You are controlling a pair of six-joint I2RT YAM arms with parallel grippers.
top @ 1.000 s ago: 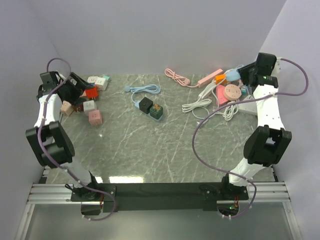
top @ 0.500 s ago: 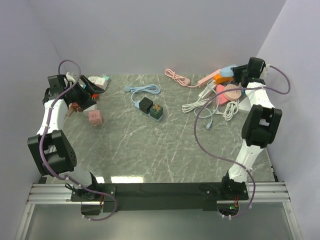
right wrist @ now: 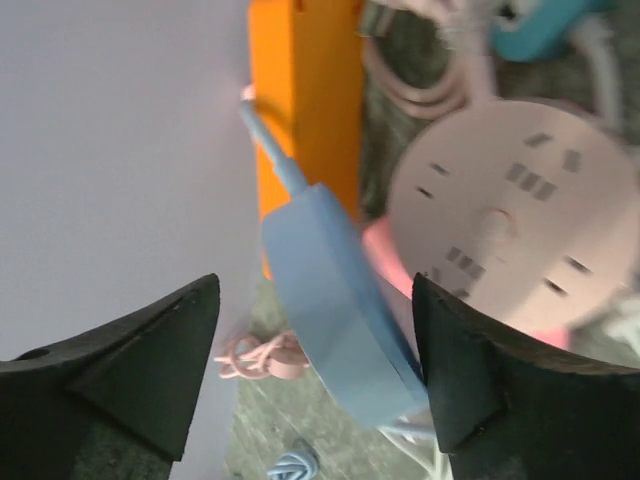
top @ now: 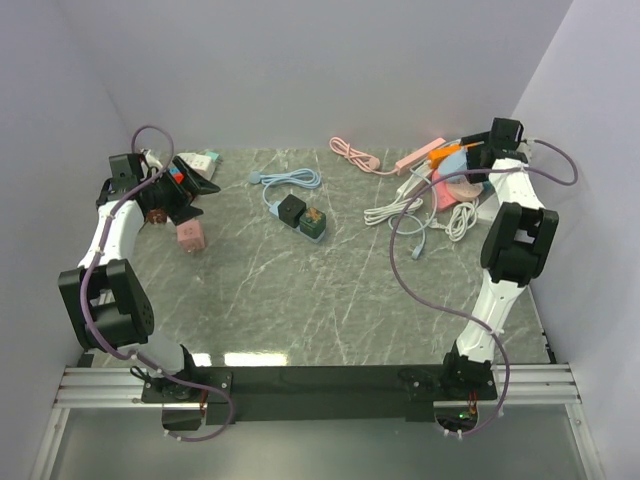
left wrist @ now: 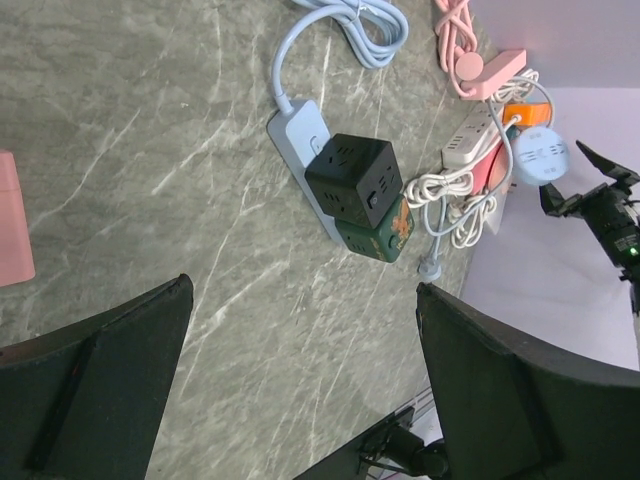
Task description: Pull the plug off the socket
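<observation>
1. The right arm (top: 515, 215) has come down lower over the heap in the far right corner of the surface (top: 330, 300). Its right claw (top: 470, 156), more closed a second ago, now has its jaws apart around a blue disc (right wrist: 335, 330) on a blue lead. The disc hangs tilted in the gap with neither finger visibly pressing it.
2. The left arm (top: 115, 225) has turned from the far left corner toward the middle. Its left claw (left wrist: 302, 300) stays spread wide and empty.
3. My reading is that the disc is being let go onto the corner heap, so the right claw can grip again and the next pull falls to the right arm.
4. The blue power strip (left wrist: 292, 130) lies mid-surface, nearer the far edge. A black cube plug (left wrist: 355, 180) and a green cube plug (left wrist: 375, 235) are still seated on it side by side.
5. The heap under the right claw holds a pink round socket (right wrist: 510, 210), an orange block (right wrist: 305, 90) and white cords (top: 395, 212), all touching or overlapping.
6. A pink cube (top: 190, 236) sits near the left edge, just beside the left claw, with more cubes behind in the far left corner.
7. Nothing lies between the left claw and the strip. The green plug touching the black one leaves little room for a finger on that side, and the unheld strip may lift with the plug.
</observation>
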